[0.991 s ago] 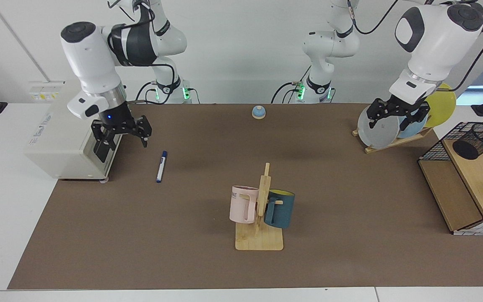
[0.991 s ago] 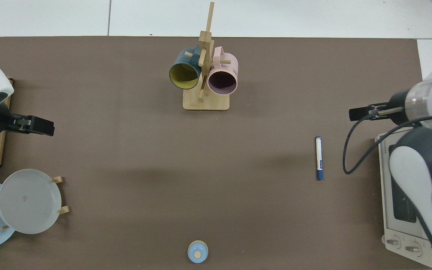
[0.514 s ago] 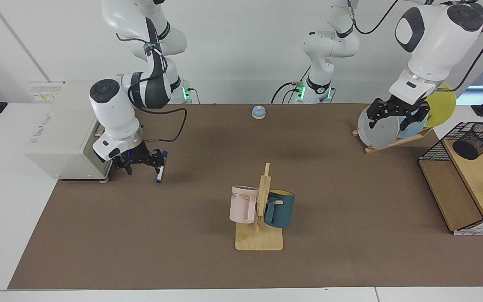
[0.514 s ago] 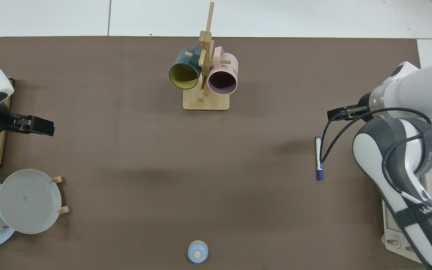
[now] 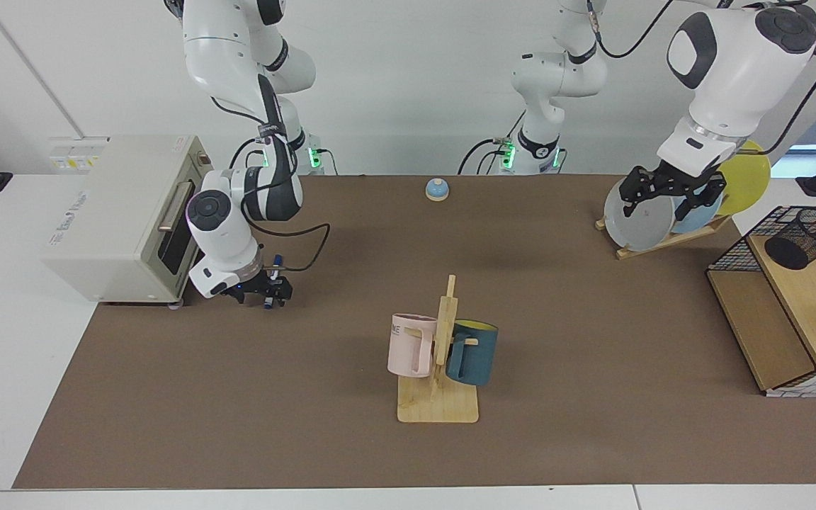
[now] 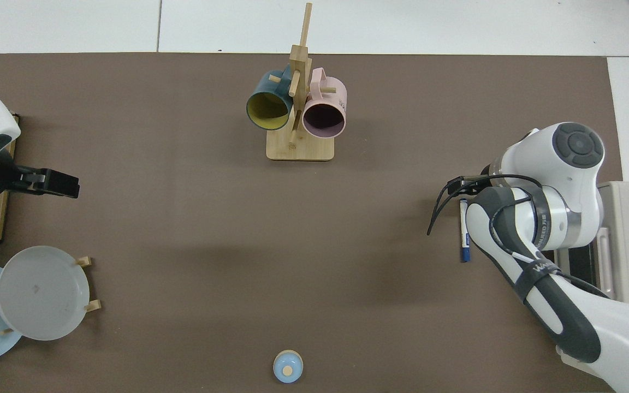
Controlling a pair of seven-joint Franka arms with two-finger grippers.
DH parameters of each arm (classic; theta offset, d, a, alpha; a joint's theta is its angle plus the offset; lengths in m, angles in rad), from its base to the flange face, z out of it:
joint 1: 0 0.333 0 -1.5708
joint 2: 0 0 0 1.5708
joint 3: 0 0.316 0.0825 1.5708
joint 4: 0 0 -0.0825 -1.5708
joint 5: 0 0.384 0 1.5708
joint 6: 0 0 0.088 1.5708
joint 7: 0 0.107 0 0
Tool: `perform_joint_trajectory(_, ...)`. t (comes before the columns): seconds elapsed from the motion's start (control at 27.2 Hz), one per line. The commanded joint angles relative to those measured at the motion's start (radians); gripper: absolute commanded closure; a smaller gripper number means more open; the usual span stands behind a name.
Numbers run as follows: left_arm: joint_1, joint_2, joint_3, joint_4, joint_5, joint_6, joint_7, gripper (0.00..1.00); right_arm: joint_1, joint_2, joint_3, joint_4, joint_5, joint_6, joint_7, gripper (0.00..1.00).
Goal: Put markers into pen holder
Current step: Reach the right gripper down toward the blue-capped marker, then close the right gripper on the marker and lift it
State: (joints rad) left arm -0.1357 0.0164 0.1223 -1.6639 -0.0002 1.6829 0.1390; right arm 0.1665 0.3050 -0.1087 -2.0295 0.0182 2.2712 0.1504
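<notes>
Facing view: right gripper [image 5: 268, 294] low over marker [image 6: 463, 229] on mat, grip impossible to tell; left gripper [image 5: 671, 193] spread, waiting; pen holder [image 5: 807, 237] far off, nothing delivered.

Facing view: mug rack [image 5: 439, 368] is set mid-mat toward the near edge; bell [image 5: 437, 189] at the far edge. Toaster oven [image 5: 121, 216] at the view's left, marker [image 5: 275, 268] just beside it, under the right gripper [image 5: 270, 292]. Plate rack [image 5: 652, 212] at far right; left gripper [image 5: 673, 191] is held before it. Pen holder [image 5: 805, 238] stands upright on the shelf basket [image 5: 790, 297].
</notes>
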Motion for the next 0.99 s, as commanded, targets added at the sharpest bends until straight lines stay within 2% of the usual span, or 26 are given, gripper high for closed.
perform_joint_trajectory(0.0, 0.011, -0.01, -0.009, -0.014, 0.008, -0.002, -0.002, 0.0, -0.002, -0.015, 0.001, -0.02, 0.017, 0.015, 0.043, 0.0)
perform_joint_trajectory(0.44, 0.011, -0.01, -0.009, -0.014, 0.008, -0.003, -0.002, 0.0, -0.001, -0.037, 0.001, -0.034, 0.019, -0.108, 0.049, 0.0)
perform_joint_trajectory(0.66, 0.013, -0.01, -0.009, -0.014, 0.006, -0.003, -0.002, 0.0, -0.009, -0.038, 0.001, -0.034, 0.019, -0.108, 0.049, 0.01)
perform_joint_trajectory(0.95, 0.015, -0.01, -0.009, -0.017, 0.006, -0.005, -0.002, 0.0, -0.01, -0.038, 0.001, -0.037, 0.032, -0.102, 0.055, 0.22)
